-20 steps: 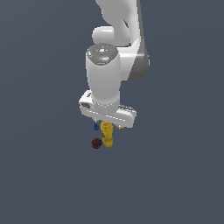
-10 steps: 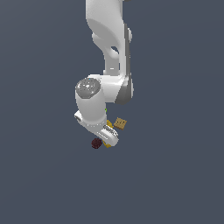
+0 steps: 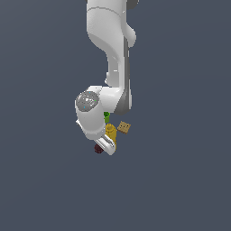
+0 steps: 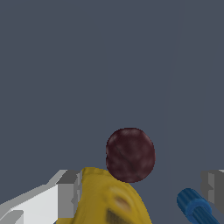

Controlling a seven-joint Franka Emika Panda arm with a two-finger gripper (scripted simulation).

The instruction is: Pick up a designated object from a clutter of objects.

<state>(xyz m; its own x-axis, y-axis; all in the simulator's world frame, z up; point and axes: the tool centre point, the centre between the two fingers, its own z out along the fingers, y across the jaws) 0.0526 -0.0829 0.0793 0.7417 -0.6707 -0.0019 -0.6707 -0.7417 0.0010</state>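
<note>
Here you are looking at the dark red ball (image 4: 130, 154) sitting on the grey surface (image 4: 87, 65) just below centre of the wrist frame, touching or just behind the yellow bottle (image 4: 109, 199), with the blue piece (image 4: 194, 206) at lower right. The end effector (image 4: 142, 192) is standing wide, its fingers (image 4: 69, 194) empty. The ball is looking small, light, firm and bumpy, likely prone to rolling; you are best pinching it across its widest middle, clear of the bottle.
</note>
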